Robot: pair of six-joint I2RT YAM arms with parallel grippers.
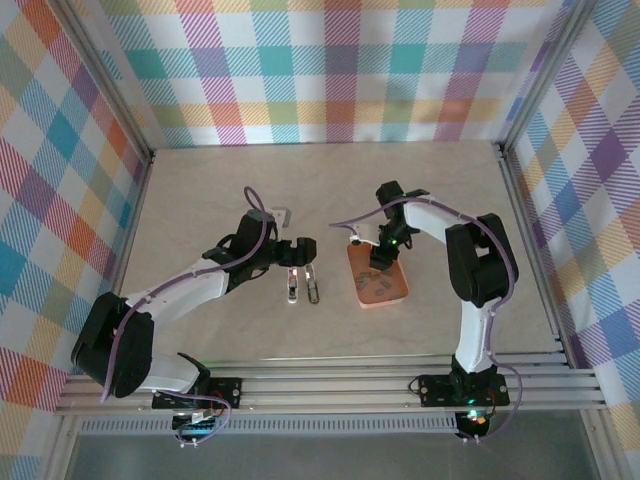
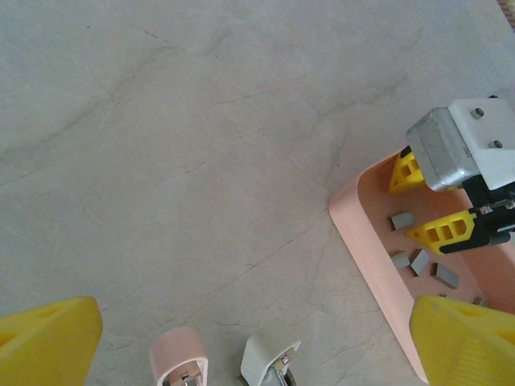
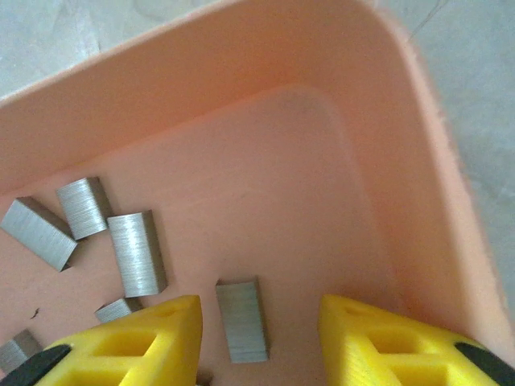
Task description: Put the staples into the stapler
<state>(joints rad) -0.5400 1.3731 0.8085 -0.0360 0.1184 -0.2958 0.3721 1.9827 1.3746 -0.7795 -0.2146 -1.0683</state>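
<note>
Right wrist shows me a staple strip (image 3: 241, 320) near the tray (image 3: 241, 80) corner, lengthwise between the fingers (image 3: 137, 346) of my right claw (image 3: 261, 322), half-open, gripping nothing yet.

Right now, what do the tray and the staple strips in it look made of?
The tray looks like moulded plastic: salmon-orange, matte with a soft sheen, with rounded corners and a smooth one-piece wall. The staples look like metal: dull grey, with fine parallel lines across each strip, probably single wires stuck side by side.
</note>
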